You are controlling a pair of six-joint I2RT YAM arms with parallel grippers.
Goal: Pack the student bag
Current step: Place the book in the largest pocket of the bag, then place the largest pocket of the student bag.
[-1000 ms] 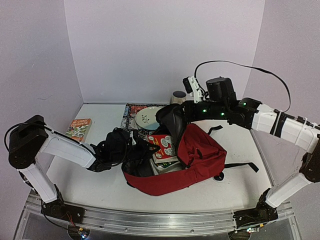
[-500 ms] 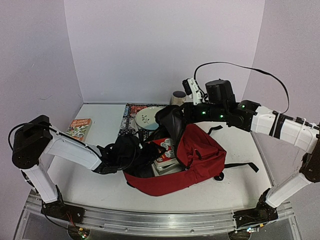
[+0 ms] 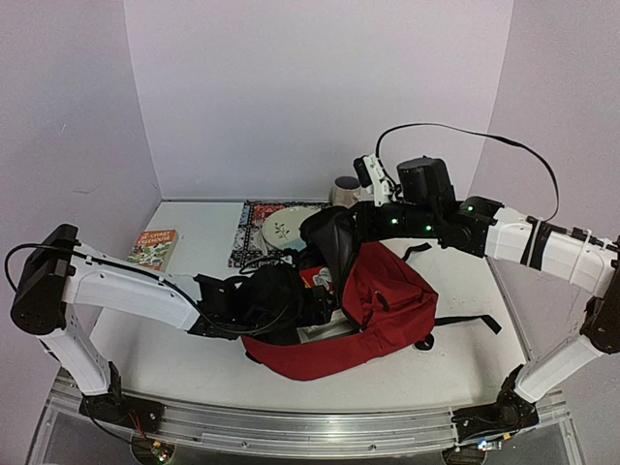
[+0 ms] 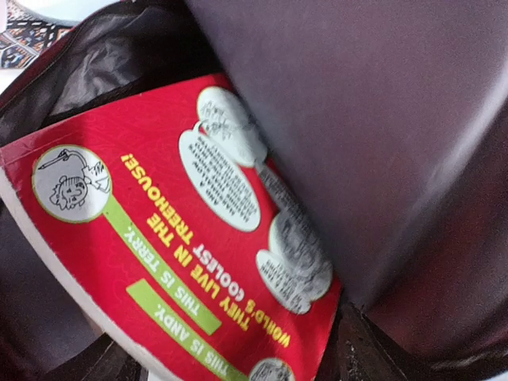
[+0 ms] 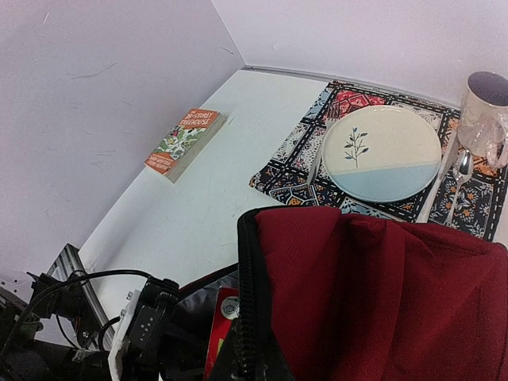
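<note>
The student bag (image 3: 387, 305) lies open at the middle of the table (image 3: 184, 356). The left gripper (image 3: 306, 298) is inside its mouth by a red book (image 4: 159, 238), jaw spread hidden. The right gripper (image 3: 335, 225) is clamped tight on the bag's raised flap.

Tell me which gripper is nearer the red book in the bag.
Left. The left gripper is inside the bag, right at the red book; the right gripper holds the flap up, above it.

Pale lilac walls (image 3: 320, 87) close in a white table (image 3: 179, 356) on three sides — soft, even light.
</note>
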